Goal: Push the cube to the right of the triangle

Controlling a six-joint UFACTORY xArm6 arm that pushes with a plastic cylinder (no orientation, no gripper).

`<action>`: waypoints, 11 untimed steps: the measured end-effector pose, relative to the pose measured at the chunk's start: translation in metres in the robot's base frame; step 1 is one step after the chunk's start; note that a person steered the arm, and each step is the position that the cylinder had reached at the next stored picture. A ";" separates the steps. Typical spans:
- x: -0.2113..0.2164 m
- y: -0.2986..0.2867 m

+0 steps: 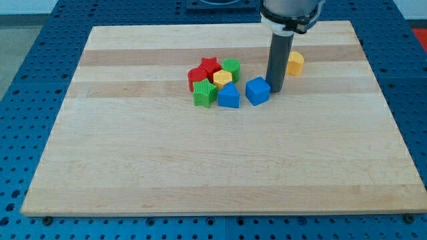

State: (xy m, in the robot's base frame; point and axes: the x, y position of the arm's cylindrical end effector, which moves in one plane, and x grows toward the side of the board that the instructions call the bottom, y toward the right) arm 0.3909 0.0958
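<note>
While my tip (276,90) touched the small blue plastic cube (257,91) from its right, the blue triangle block (229,97) sat left. Light, rigid, the cube would slide easily on the wooden bench (133,160); this jawless end effector held nothing.

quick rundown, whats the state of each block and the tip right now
my tip: down on the board, at the blue cube's right side
blue cube: flat, apart from the cluster
blue triangle: left of the cube, gap between
green block: front left of the cluster
red star: back of the cluster
yellow block: alone, behind the rod
</note>
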 end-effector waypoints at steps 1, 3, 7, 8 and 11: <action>0.000 -0.001; 0.006 0.004; 0.015 0.006; 0.015 0.000; 0.012 -0.017</action>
